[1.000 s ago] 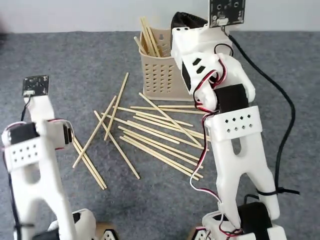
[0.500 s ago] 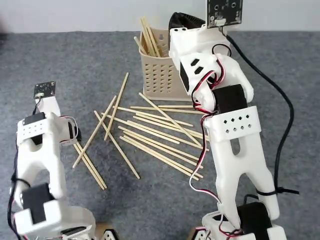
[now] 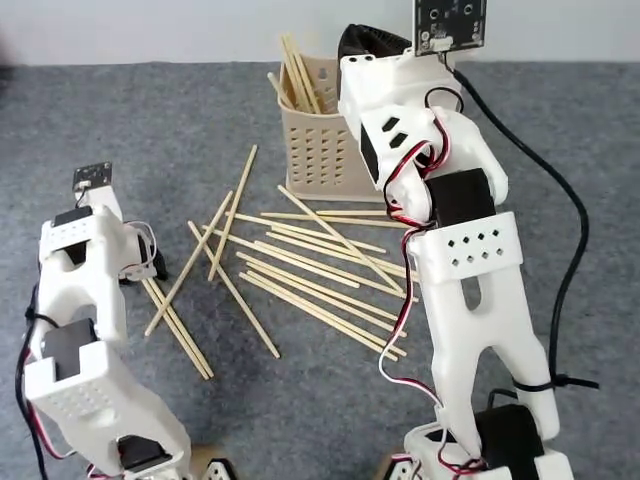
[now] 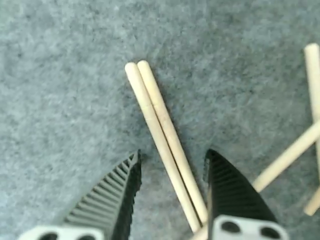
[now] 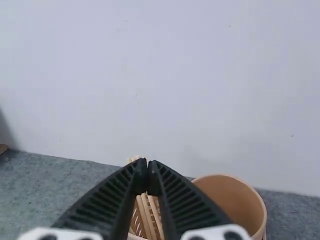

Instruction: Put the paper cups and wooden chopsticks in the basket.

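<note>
The worktop [image 3: 150, 120] is covered in a grey, felt-like mat with a rough nap. Behind it stands a plain pale wall [image 3: 150, 30].

The beige basket [image 3: 325, 155], its sides pierced with rows of small holes, stands upright at the back of the worktop near the wall. A bundle of sticks [image 3: 298, 70] leans in it. A tan cup [image 5: 235, 200] sits beside them, seen just below the right tool [image 5: 146, 165]. That tool's jaws are pressed together with nothing between them, and it hangs above the basket.

Loose chopsticks [image 3: 320, 270] lie scattered over the mat in front of the basket, many of them crossing. Towards the left, a pair [image 4: 160, 130] lies side by side and touching. The left tool [image 4: 173, 154] is low over the mat with its jaws apart at a moderate width, one on each side of this pair. It grips nothing.

A black cable [image 3: 565, 210] trails down the right side of the worktop.
</note>
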Action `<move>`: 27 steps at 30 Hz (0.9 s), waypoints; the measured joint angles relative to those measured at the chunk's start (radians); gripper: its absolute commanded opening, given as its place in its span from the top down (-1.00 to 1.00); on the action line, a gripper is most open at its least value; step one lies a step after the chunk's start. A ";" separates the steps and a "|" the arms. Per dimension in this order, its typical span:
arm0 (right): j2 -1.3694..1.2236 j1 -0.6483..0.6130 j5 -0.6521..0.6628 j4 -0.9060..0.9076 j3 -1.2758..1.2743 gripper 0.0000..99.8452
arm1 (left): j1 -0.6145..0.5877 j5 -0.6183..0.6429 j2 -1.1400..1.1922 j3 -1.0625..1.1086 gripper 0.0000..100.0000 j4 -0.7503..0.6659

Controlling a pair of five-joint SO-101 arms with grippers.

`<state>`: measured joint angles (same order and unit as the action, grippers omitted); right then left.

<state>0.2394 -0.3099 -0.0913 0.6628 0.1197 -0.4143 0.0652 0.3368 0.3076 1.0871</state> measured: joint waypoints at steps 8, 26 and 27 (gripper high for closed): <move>0.000 -0.002 0.000 0.000 0.000 0.96 | 0.087 0.006 0.003 -0.005 0.98 0.003; 0.026 0.109 0.000 0.012 0.057 0.96 | 0.160 0.005 -0.347 -0.193 0.98 0.308; 0.037 0.117 0.000 0.018 0.057 0.96 | 0.172 0.005 -0.388 -0.196 0.98 0.315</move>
<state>0.2762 -0.1933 -0.0913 0.6813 0.1765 -0.2424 0.0698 -0.0514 0.1112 1.4016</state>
